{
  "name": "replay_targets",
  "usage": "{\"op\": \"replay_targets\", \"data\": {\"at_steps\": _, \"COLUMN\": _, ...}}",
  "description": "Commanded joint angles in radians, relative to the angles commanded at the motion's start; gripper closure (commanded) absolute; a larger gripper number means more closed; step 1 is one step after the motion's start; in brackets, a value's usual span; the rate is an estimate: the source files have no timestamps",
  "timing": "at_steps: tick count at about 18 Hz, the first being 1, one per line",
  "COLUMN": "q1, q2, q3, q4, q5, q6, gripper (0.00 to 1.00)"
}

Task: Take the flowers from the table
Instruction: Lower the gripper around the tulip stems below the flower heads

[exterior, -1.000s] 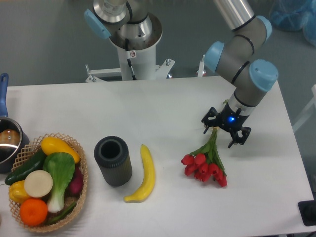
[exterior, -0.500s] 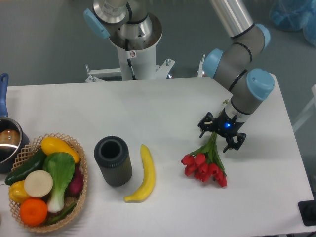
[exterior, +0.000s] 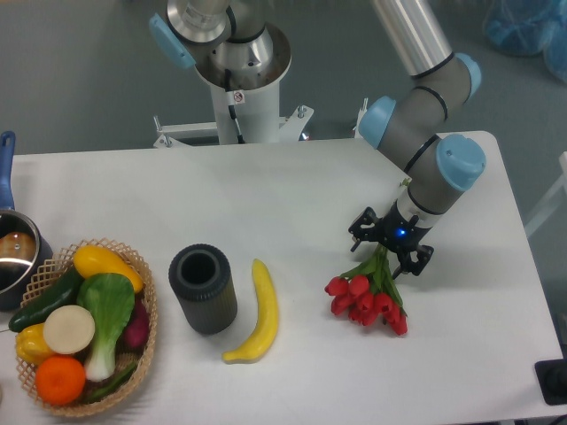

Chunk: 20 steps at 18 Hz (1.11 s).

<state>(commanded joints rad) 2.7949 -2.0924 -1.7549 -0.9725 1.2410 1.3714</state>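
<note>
so the flowers (exterior: 368,297) are lying flat on the white table (exterior: 292,195), right of the banana (exterior: 257,312), with grey floor behind, and the gripper (exterior: 391,248) sits spread wide over the stem end, gripping nothing yet

Plain white flat counter (exterior: 266,195), no pattern. Red tulip bunch with green stems and leaves (exterior: 368,292). Black two-finger end effector (exterior: 391,245), blue light lit on it. Grey metal arm with pale blue joint caps (exterior: 423,115). At 9 o'clock of the tulips: solid yellow curved banana (exterior: 258,312), then matte dark grey cylindrical cup (exterior: 203,289). Tan woven wicker basket (exterior: 144,341) of yellow, green, orange, cream and purple produce.
</note>
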Motion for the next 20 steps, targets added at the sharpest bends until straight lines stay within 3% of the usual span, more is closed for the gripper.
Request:
{"op": "replay_targets", "data": {"at_steps": 2, "q1": 0.000, "q2": 0.000, "q3": 0.000, "q4": 0.000, "q5": 0.002, "q6": 0.002, "gripper": 0.30}}
{"op": "replay_targets", "data": {"at_steps": 3, "q1": 0.002, "q2": 0.000, "q3": 0.000, "q4": 0.000, "q5": 0.002, "q6": 0.002, "gripper": 0.34}}
{"op": "replay_targets", "data": {"at_steps": 10, "q1": 0.003, "q2": -0.002, "q3": 0.000, "q4": 0.000, "q5": 0.000, "q6": 0.003, "gripper": 0.43}}
{"op": "replay_targets", "data": {"at_steps": 14, "q1": 0.005, "q2": -0.002, "q3": 0.002, "q4": -0.002, "q5": -0.009, "q6": 0.002, "gripper": 0.55}}
{"op": "replay_targets", "data": {"at_steps": 20, "q1": 0.008, "q2": 0.005, "q3": 0.002, "q4": -0.008, "q5": -0.014, "q6": 0.002, "gripper": 0.63}}
